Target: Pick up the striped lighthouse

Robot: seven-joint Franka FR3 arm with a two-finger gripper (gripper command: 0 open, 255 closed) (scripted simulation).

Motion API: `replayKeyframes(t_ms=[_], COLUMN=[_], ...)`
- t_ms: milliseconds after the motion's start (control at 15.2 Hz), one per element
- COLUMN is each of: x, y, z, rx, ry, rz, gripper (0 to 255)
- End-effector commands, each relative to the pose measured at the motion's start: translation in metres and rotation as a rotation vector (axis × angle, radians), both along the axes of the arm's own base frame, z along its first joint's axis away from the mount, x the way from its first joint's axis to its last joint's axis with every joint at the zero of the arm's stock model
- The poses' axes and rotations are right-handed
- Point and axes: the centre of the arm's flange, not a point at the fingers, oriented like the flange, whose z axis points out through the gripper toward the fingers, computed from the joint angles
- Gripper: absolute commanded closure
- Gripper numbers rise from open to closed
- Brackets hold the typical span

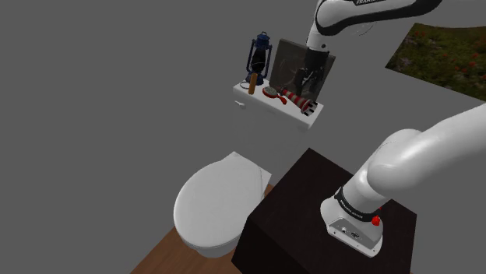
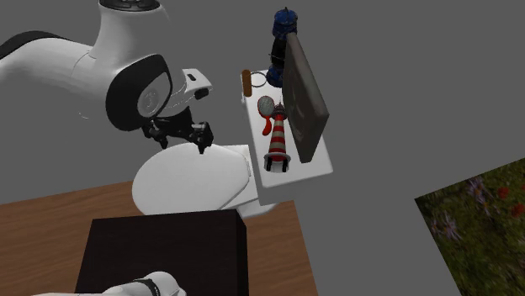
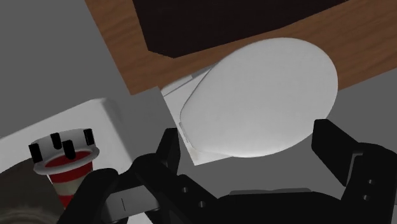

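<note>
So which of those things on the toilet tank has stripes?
The lighthouse, lying on its side with red and white bands. The lantern stands upright and is plain blue.

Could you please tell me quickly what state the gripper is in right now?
Gripper: open, fingers apart, holding nothing; the striped lighthouse lies apart from it.

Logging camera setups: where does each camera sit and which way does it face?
Shoulder view: beside the stand, looking down past the toilet at the striped lighthouse; arm and gripper show.
Second exterior view: high above the stand, looking down; arm and gripper show.
Wrist view: rides on the gripper, facing the toilet; its open fingers show.
All share toilet and striped lighthouse.
</note>
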Motion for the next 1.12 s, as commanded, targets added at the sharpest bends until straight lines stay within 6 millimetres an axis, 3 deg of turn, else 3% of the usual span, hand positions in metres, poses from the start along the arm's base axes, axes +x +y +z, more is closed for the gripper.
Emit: replayKeyframes(t_ms=[0,1056], x=[0.012,0.098], y=[-0.019,-0.18], z=[-0.016,-0.108], rx=[-0.008,-0.057], ry=[-0.003,-0.02], rz=[-0.001,-0.017], gripper=[0,0])
